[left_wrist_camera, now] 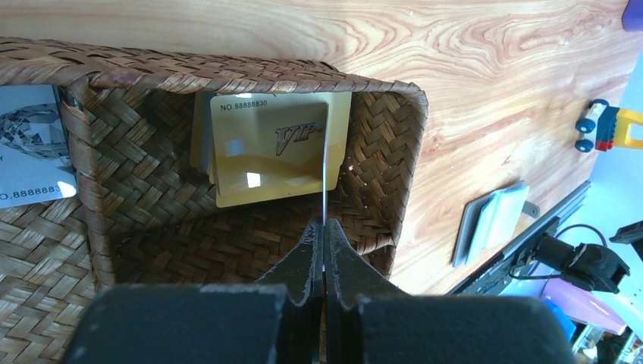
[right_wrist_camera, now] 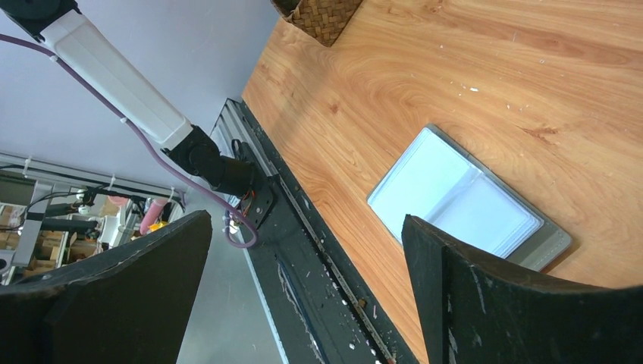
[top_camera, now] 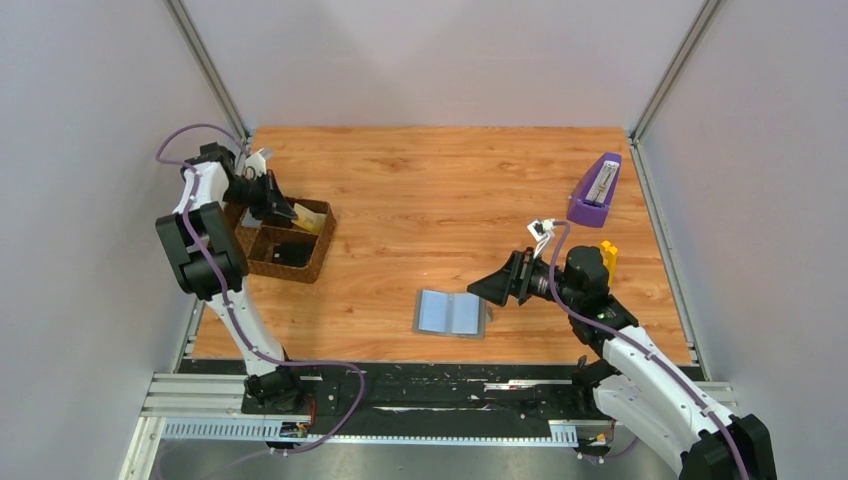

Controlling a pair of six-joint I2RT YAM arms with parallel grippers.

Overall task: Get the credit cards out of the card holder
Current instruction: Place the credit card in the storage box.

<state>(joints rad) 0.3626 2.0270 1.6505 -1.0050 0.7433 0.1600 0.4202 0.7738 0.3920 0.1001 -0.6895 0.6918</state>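
Note:
The card holder (top_camera: 451, 313) lies open on the table near the front edge, pale blue-grey inside, also seen in the right wrist view (right_wrist_camera: 462, 201). My left gripper (left_wrist_camera: 324, 224) hangs over the woven tray, shut on a thin credit card seen edge-on (left_wrist_camera: 324, 167). Below it, a gold VIP credit card (left_wrist_camera: 273, 152) leans in the tray's compartment on top of other pale cards. From above, the left gripper (top_camera: 285, 212) sits at the tray's far side. My right gripper (top_camera: 490, 290) stands open just right of the holder, with nothing between its fingers (right_wrist_camera: 307, 220).
The brown woven divided tray (top_camera: 300, 270) stands at the left; a whitish card (left_wrist_camera: 26, 152) lies in its neighbouring compartment. A purple stand (top_camera: 595, 190) and a yellow toy (top_camera: 607, 255) are at the right. The table's near edge rail (right_wrist_camera: 303, 227) lies below the right gripper.

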